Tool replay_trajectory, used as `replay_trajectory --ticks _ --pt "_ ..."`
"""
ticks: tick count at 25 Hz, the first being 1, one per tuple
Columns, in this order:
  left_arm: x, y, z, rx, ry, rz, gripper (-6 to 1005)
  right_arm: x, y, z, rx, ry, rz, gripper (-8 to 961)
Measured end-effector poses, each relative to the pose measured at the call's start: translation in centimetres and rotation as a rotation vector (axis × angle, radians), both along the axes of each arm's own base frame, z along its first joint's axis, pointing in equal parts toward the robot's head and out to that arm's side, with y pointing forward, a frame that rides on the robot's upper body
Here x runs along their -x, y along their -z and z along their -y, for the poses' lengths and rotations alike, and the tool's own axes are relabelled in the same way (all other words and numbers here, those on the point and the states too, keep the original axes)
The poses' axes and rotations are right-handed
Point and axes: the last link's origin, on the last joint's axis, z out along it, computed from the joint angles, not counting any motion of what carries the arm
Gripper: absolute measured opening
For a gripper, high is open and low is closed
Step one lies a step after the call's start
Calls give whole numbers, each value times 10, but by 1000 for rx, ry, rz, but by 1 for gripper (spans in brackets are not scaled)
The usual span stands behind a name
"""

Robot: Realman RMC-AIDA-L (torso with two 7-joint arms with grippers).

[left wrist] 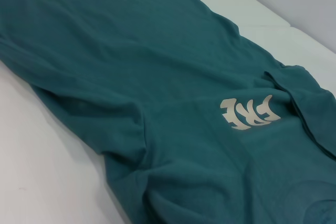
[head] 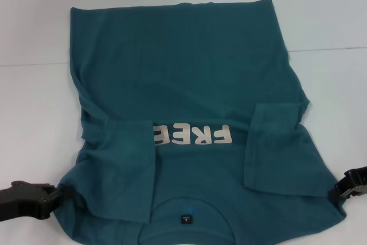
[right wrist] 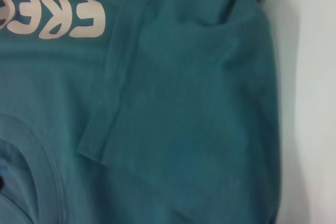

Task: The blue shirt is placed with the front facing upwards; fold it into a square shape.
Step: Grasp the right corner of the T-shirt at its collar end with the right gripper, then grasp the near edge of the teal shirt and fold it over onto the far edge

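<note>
Blue shirt [head: 189, 78], sleeves folded in; left gripper [head: 54, 196] at 8 o'clock and right gripper [head: 339, 190] at 4 o'clock, left closed on the cloth, right still closing; risk: uneven lift skews the fold.

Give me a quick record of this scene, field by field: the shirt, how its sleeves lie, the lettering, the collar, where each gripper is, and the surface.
garment: blue shirt, lying front up
sleeves: both folded inward onto the chest, left sleeve, right sleeve
lettering: pale FREE lettering, its end hidden under the left sleeve
collar: round neck with small dark label, at the robot's near edge
left gripper: at the shirt's near left corner
right gripper: at the shirt's near right corner
surface: white table
</note>
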Motion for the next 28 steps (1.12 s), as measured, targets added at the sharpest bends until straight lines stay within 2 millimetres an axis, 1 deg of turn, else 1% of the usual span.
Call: replay_trajectory --ticks 3,9,12,15,18,22,28 --pt "0 0 0 1 0 3 35 1 1 -1 2 -4 0 208" --pt "1 0 1 1 -7 8 36 2 2 0 9 -6 -5 14" --pt "2 -1 1 2 -20 9 36 4 0 0 8 -11 -20 13" --pt "5 -8 0 -2 -65 19 36 6 -11 -1 -16 -18 -59 11" --pt "9 -18 2 -17 -90 40 36 7 -26 1 -53 -25 -119 9" --pt "16 -25 7 -24 -120 51 36 1 -38 6 -97 -29 -160 10" --pt "20 -27 13 -1 -151 56 35 -5 -43 17 -102 -29 -197 9"
